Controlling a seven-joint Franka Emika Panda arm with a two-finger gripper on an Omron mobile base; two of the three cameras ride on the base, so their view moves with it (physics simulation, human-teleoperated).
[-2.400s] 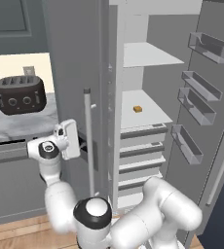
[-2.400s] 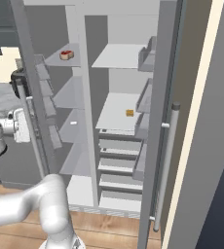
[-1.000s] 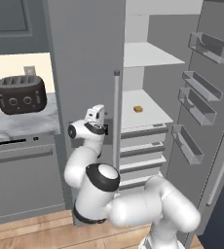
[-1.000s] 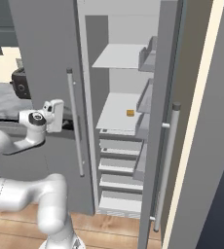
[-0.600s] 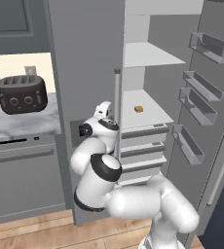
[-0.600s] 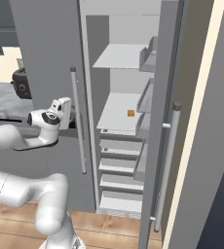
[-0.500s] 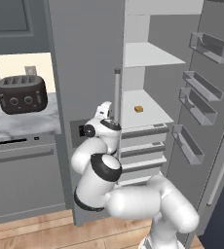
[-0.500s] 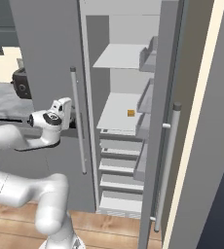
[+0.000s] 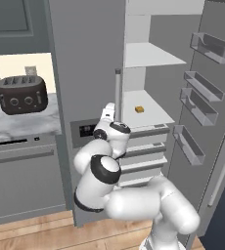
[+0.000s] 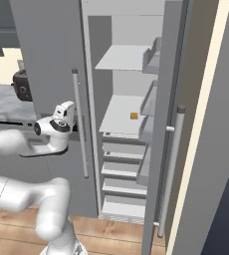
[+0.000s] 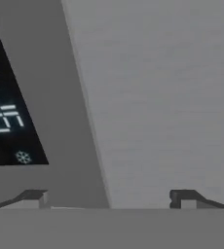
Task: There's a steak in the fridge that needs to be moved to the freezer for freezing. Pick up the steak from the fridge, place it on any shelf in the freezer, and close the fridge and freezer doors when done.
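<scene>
1. Grey freezer door [image 9: 85, 63] stands shut, or all but shut, with its silver handle [image 9: 118, 100] along the edge next to the fridge; in the right base view the same handle [image 10: 79, 124] runs down the door face.
2. Dark dispenser panel [image 9: 87, 131] sits low on that door, and the hand view looks straight at it from close up, with white lit symbols on the panel [image 11: 9, 116] and bare grey door beside it.
3. White-bodied gripper [image 9: 107, 113] is held right up at the freezer door, between the panel and the handle; from the right it shows just left of the handle [image 10: 66, 110].
4. Fingertips [image 11: 184, 197] stand wide apart at the bottom of the hand view with nothing between them, so the hand is spread and carries nothing.
5. Fridge [image 9: 148, 112] is open, showing white shelves and drawers [image 9: 141, 146] below them.
6. Small orange-yellow cube [image 9: 140, 109] lies on the middle shelf; the right base view shows it too [image 10: 134, 116].
7. Fridge door [image 9: 212, 107] is swung wide to the right, with clear bins [image 9: 197, 105] on its inner face.
8. Steak cannot be made out on any fridge shelf, and the freezer's inside is hidden behind its door.
9. Dark toaster [image 9: 21, 95] sits on the marble counter [image 9: 21, 124] left of the unit.
</scene>
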